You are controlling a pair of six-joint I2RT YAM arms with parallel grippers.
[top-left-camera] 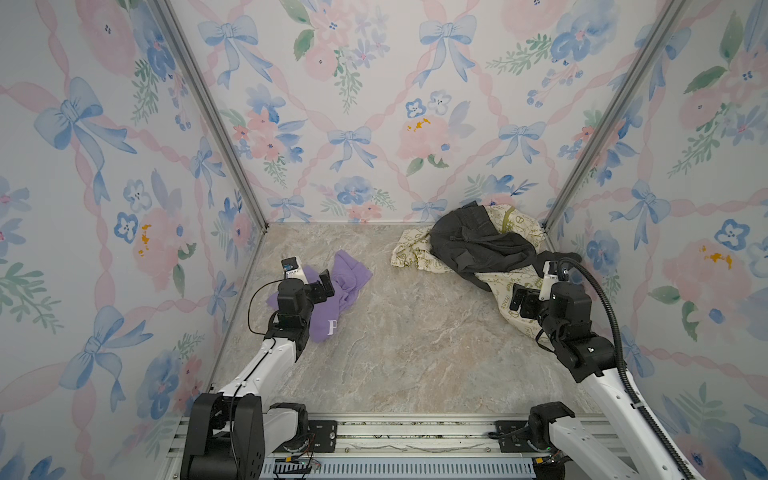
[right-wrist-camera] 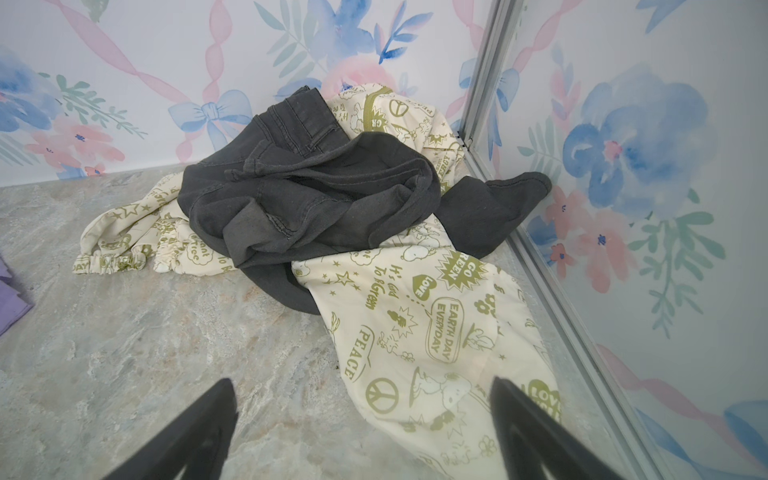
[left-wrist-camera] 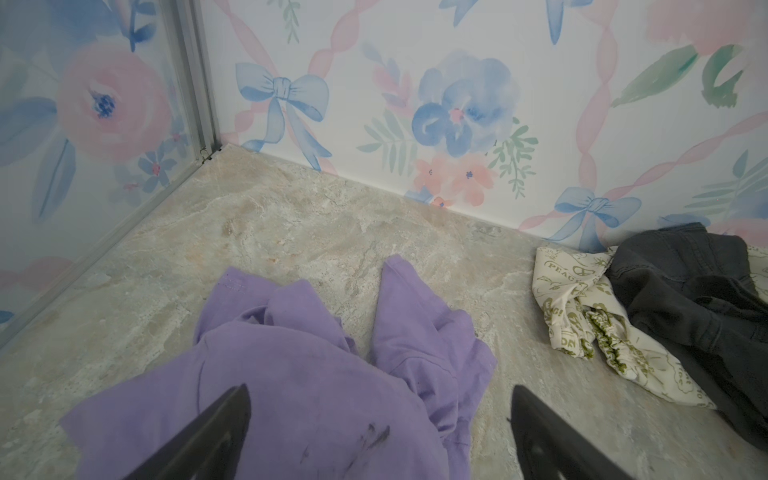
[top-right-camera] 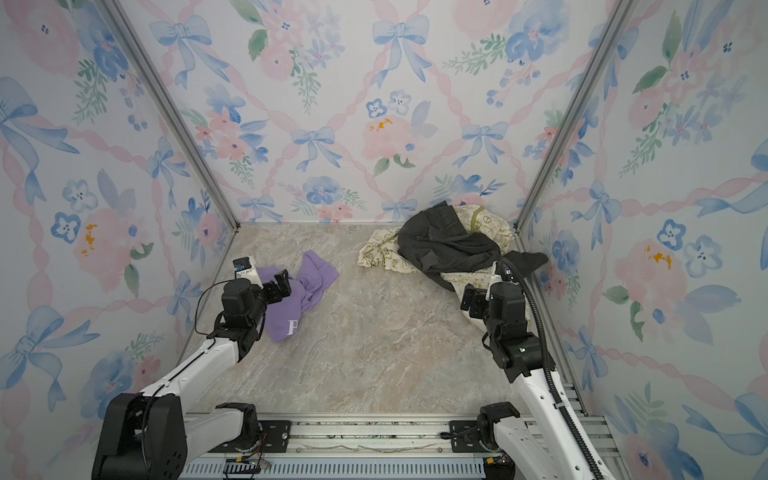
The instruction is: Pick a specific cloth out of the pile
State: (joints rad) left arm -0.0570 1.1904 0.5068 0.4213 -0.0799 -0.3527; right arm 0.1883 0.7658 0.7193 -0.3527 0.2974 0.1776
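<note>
Purple cloth [left-wrist-camera: 311, 374], apparently beneath parted gripper [left-wrist-camera: 381, 387]

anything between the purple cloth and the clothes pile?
Nothing: only bare marble-look tabletop separates the purple cloth from the pile, plain in both top views.

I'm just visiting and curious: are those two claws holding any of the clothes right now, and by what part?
Nothing is held. The left gripper is open over the purple cloth, and the right gripper is open over the cream cloth.
</note>
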